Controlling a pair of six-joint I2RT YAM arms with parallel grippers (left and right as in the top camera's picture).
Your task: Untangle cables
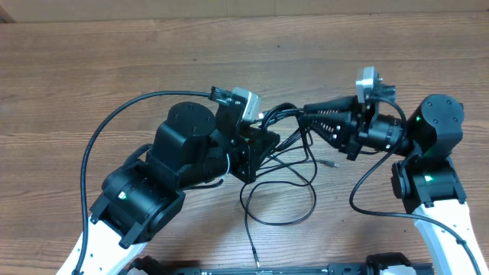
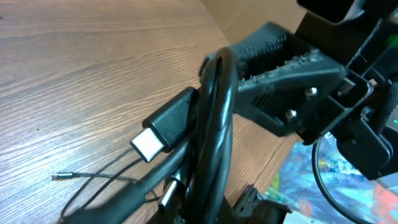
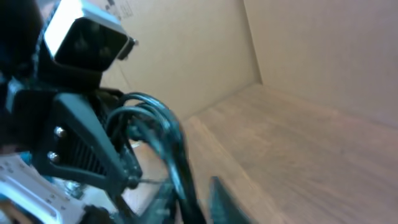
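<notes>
A bundle of thin black cables hangs between my two grippers at the table's middle. My left gripper is shut on the cables, which run up out of its jaws. A flat silver-tipped plug sticks out beside them. My right gripper reaches in from the right, its fingers closed around the top of the same cables. That view is blurred. Loose loops trail onto the table toward the front, ending in a small metal-tipped plug.
A thick black arm wire arcs over the table on the left. Another thin cord ends in a metal tip on the wood. The table edge and a colourful surface lie beyond it. A cardboard wall stands behind.
</notes>
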